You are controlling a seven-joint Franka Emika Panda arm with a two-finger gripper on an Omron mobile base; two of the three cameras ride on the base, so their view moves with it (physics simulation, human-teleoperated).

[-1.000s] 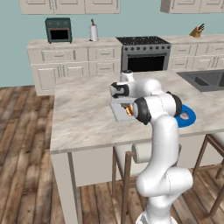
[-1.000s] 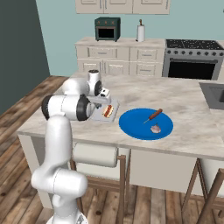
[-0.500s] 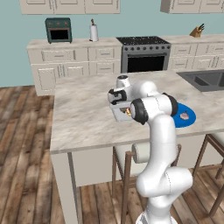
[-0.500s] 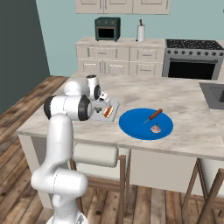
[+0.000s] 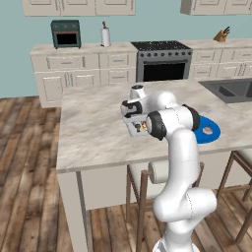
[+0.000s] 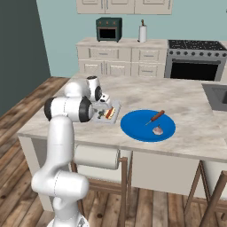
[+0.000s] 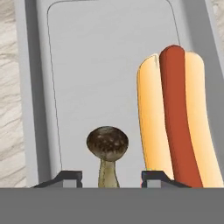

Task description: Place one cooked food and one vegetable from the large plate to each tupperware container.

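Brown mushroom point(image 7: 107, 151) now stands freed between the gripper's point(image 7: 111, 176) newly spread jaws, beside the hot dog point(image 7: 175, 116) inside the tupperware container point(image 7: 109, 65); this container looks partly filled.

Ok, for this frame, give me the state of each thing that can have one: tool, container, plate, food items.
tool: open, fingertips either side of the mushroom stem
mushroom: in the tupperware container, between the fingertips
hot dog: lying in the same container, beside the mushroom
tupperware container: on the counter, holds both
large plate: on the counter, two items left on it
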